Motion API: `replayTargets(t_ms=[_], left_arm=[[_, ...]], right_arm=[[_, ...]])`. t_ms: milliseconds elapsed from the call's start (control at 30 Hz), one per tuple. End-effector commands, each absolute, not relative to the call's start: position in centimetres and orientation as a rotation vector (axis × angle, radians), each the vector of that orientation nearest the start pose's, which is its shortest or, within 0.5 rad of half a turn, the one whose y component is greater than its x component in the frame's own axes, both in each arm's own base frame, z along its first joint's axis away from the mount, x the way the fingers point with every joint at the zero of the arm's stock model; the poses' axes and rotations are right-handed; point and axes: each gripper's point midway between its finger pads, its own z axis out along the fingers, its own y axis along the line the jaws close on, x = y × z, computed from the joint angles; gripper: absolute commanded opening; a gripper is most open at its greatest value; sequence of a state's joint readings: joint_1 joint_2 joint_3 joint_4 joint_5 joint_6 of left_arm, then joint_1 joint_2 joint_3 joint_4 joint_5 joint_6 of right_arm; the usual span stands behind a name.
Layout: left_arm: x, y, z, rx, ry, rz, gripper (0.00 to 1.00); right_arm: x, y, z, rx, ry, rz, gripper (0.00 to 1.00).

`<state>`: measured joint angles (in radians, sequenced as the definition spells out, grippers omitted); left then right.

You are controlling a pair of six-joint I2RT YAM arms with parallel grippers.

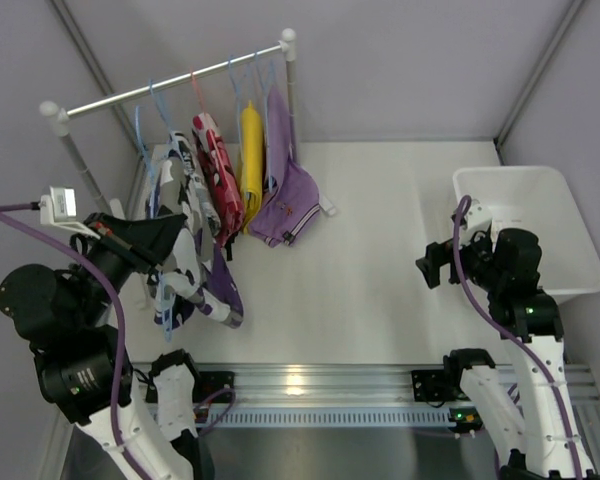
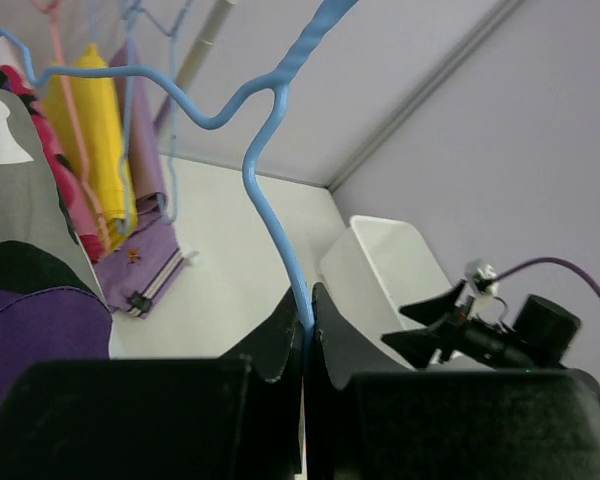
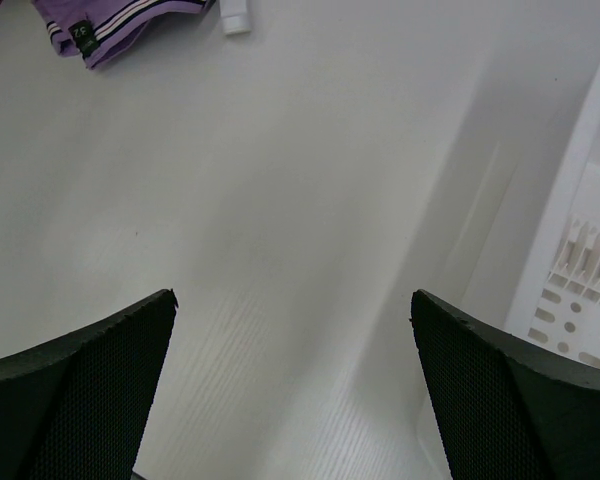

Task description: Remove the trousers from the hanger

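Left pincer [image 2: 306, 322] pinching hanger [image 2: 276, 95], trousers [image 2: 30, 330] seemingly draped on it, right pincer [image 3: 292, 296] spread

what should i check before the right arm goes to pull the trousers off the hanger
1. Left gripper shut on the hanger wire: ok.
2. Trousers draped on the hanger, in view: ok.
3. Right gripper open: ok.
4. Right gripper close to the trousers: not ok, it hangs over the table beside the white bin.
5. Hanger hook clear of the rail: cannot tell.
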<state>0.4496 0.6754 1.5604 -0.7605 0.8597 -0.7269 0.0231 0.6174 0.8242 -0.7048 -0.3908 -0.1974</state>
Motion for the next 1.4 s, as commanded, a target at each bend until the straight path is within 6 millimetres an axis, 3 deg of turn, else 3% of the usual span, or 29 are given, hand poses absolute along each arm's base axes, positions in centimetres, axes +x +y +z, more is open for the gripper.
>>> replayTargets(t_ms=[0,167,333,500,533,600,633,833,1000,1100,1233,1367], left_arm=[[10.0,-13.6,54.7,0.163,1.372,-0.863,0.0],[6.8,-16.0,56.5,0.308,1.304,-0.937,0.0],[6.0,-17.0,58.5,0.335,1.288,-1.045,0.0],[7.9,-17.1,59.2,0.321,1.306,-0.975,0.0],[7.0,-18.2,59.1,0.439,1.26,-0.874,0.0],[7.4,-18.4,59.9,0.396,1.253,-0.891,0.0],[7.0,-19.1,59.7,0.462,1.226,-0.836,0.0],[8.9,-19.1,62.4,0.333,1.209,-0.823,0.0],[10.1,-19.0,62.2,0.297,1.207,-0.79,0.0],[10.6,-18.5,61.5,0.275,1.221,-0.784,0.0],[11.8,-16.3,61.3,0.162,1.251,-0.805,0.0],[13.7,-11.8,61.1,-0.011,1.262,-0.922,0.0]], right_arm=[[22.1,6.4,23.1,-0.446,1.961,0.299,1.0],[22.2,6.4,23.2,-0.443,1.956,0.298,0.99],[22.1,6.2,23.8,-0.416,1.928,0.285,0.99],[21.9,5.8,25.1,-0.385,1.876,0.254,0.99],[21.9,5.8,25.4,-0.38,1.868,0.251,1.0],[21.7,5.7,26.3,-0.374,1.847,0.245,1.0],[21.6,5.8,26.5,-0.374,1.844,0.247,1.0],[21.4,5.7,27.5,-0.367,1.847,0.244,0.99],[21.5,5.6,27.8,-0.363,1.847,0.238,1.0],[21.6,5.5,27.4,-0.358,1.862,0.241,0.99],[21.6,5.6,27.0,-0.356,1.874,0.251,0.99],[21.7,5.6,26.5,-0.357,1.889,0.253,1.0]])
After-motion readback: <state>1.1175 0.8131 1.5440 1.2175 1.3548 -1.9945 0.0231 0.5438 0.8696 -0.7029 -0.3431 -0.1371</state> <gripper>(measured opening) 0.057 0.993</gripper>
